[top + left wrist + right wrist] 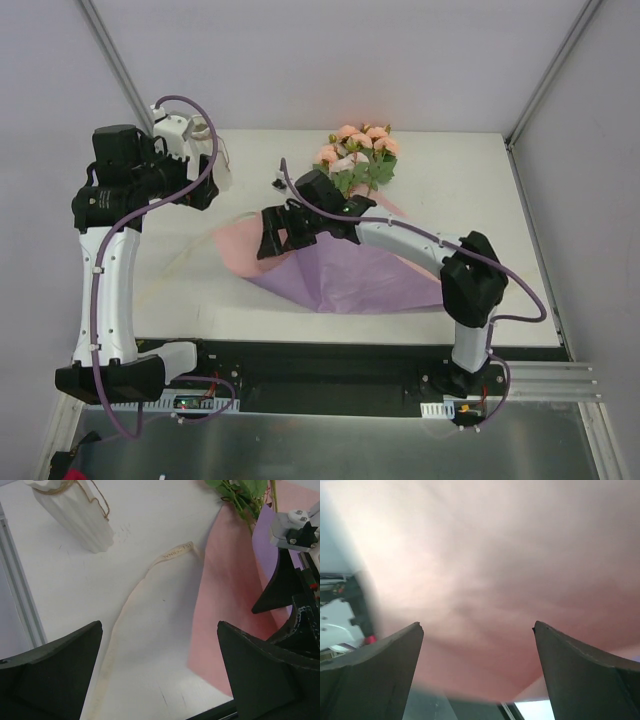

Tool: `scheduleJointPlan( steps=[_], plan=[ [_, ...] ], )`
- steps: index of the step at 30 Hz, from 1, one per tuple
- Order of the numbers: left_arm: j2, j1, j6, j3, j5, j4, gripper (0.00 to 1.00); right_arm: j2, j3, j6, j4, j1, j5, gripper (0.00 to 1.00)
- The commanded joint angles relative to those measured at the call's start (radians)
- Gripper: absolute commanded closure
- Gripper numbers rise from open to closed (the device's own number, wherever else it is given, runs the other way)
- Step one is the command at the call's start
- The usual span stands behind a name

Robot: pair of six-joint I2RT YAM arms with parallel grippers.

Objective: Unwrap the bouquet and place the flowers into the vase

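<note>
Hovering wide-open and empty over the paper [340, 275], my right gripper [478, 623] is set to free the flowers [358, 150] at its far edge, while my left gripper [160, 623] hangs open near the vase [75, 515].

R gripper [477, 625] spread wide, close over blurry pink paper [485, 570].
</note>
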Motion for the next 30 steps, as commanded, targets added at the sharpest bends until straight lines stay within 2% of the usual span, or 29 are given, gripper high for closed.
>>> scheduleJointPlan(
  steps=[1, 5, 9, 11, 15, 22, 30],
  plan=[
    [-0.010, -0.006, 0.021, 0.027, -0.023, -0.009, 0.01, 0.024, 0.211, -0.005, 0.016, 0.000, -0.005, 0.04],
    [-0.013, -0.008, 0.033, 0.022, -0.039, -0.008, 0.01, -0.034, 0.216, -0.009, -0.002, -0.081, 0.003, 0.04],
    [-0.011, -0.006, 0.050, 0.005, -0.013, -0.008, 0.01, -0.112, 0.126, -0.046, -0.005, -0.239, -0.006, 0.04],
    [-0.005, -0.008, 0.050, -0.011, 0.008, -0.008, 0.01, -0.134, 0.069, -0.130, -0.048, -0.288, -0.002, 0.04],
    [0.006, -0.006, 0.047, -0.044, 0.054, -0.011, 0.01, -0.112, -0.050, -0.202, -0.061, -0.425, -0.057, 0.04],
    [0.027, -0.006, 0.063, -0.097, 0.106, -0.009, 0.01, 0.004, -0.095, -0.334, -0.077, -0.465, -0.115, 0.04],
    [0.023, -0.006, 0.087, -0.120, 0.120, -0.009, 0.01, 0.090, -0.046, -0.451, -0.067, -0.485, -0.082, 0.04]
  ],
)
